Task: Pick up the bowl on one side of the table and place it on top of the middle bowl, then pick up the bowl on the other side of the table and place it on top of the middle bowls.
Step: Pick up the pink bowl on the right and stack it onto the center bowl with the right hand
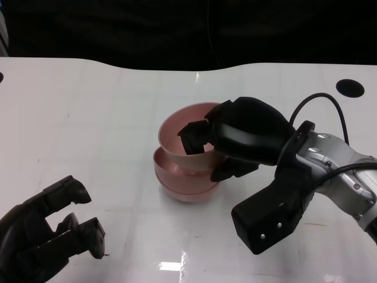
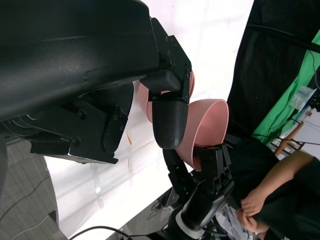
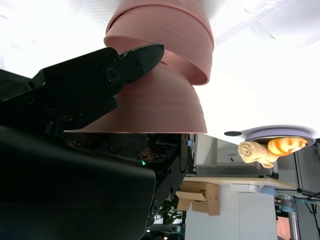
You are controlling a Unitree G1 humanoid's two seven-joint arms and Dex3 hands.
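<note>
Could tip or slide off when released, because the top bowl (image 1: 187, 127) sits tilted on the stacked bowls (image 1: 187, 183) near the middle of the tabletop (image 1: 88, 118) and is not yet nested level. Held at its rim nearest the right edge by the right hand (image 1: 238, 138), fingers (image 1: 193, 137) hooked inside the wall and the rest of the hand outside. Left hand (image 1: 50, 233) near the front left corner, fingers apart, gripping nothing.

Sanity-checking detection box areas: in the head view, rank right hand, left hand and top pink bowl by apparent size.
1. right hand
2. left hand, cut off by the frame and nearer the camera, so unsure against 1
3. top pink bowl, partly hidden by the right hand
</note>
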